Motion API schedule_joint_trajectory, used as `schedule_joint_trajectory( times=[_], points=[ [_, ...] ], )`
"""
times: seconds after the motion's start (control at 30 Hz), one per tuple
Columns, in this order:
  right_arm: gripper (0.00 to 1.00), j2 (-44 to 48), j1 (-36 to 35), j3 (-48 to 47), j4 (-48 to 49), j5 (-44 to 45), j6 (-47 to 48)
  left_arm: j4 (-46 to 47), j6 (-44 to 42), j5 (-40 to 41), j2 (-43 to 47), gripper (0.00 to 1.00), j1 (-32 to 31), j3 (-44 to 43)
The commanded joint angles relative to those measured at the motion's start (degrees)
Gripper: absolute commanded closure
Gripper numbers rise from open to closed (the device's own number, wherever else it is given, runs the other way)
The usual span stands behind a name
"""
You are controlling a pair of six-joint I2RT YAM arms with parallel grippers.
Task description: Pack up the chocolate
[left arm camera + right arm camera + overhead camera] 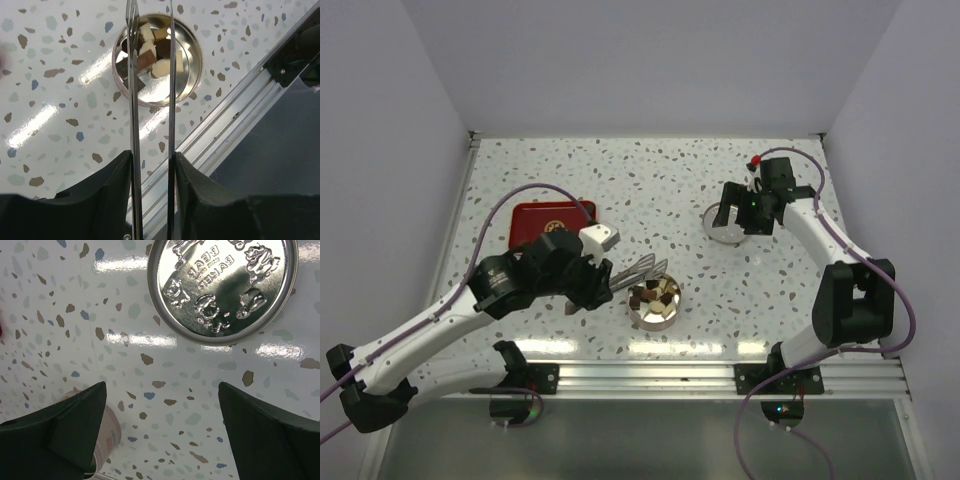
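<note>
Several pieces of chocolate (pixel 656 293) (pixel 150 54), dark brown, tan and cream, lie in the open round tin (pixel 638 312) (pixel 194 65) near the table's front edge. My left gripper (pixel 592 277) (pixel 152 159) is shut on the long metal tweezers (pixel 640 270) (pixel 134 100), one arm against each finger. The tweezers reach over the tin; their tips run out of the left wrist view, and I see nothing between the two arms. At the back right my right gripper (pixel 728 222) (pixel 162 387) hangs open and empty above the table, next to the embossed tin lid (pixel 716 231) (pixel 222 287).
A red rectangular tray (pixel 535 222) lies at the back left, behind the left arm. The pale round container with red print (pixel 107 432) is the open chocolate tin, well away from the right gripper. The aluminium rail (pixel 650 375) (pixel 235 105) runs along the table's front edge.
</note>
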State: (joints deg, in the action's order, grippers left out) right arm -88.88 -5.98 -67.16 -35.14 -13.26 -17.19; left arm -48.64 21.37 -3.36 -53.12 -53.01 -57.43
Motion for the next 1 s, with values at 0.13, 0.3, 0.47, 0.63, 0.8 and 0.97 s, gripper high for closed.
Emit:
schedule_joint_trajectory(
  times=[0.13, 0.3, 0.47, 0.63, 0.8, 0.97],
  points=[
    [0.03, 0.38, 0.18, -1.66, 0.24, -1.16, -0.30, -2.16, -2.91, 5.81, -4.00, 0.59, -0.34, -9.63],
    [0.04, 0.46, 0.18, -1.75, -0.02, -0.98, -0.04, 3.28, -2.12, 8.62, -8.21, 0.60, -0.07, -9.89],
    [0.03, 0.46, 0.26, -1.49, 0.07, -1.42, 0.05, 10.38, -2.12, 8.29, -12.87, 0.60, 11.85, -9.46],
    [0.03, 0.38, 0.18, -0.44, 0.94, -1.95, -0.12, 15.59, -0.45, 9.07, -14.90, 0.59, 27.85, -8.76],
    [0.03, -0.33, 0.18, -0.43, 1.03, -3.00, 0.49, 18.05, 0.43, 10.47, -16.93, 0.59, 42.78, -7.79],
    [0.03, -0.85, 0.18, -1.31, 1.03, -3.70, 1.46, 20.25, -1.76, 12.57, -16.84, 0.59, 51.68, -4.72]
  ],
)
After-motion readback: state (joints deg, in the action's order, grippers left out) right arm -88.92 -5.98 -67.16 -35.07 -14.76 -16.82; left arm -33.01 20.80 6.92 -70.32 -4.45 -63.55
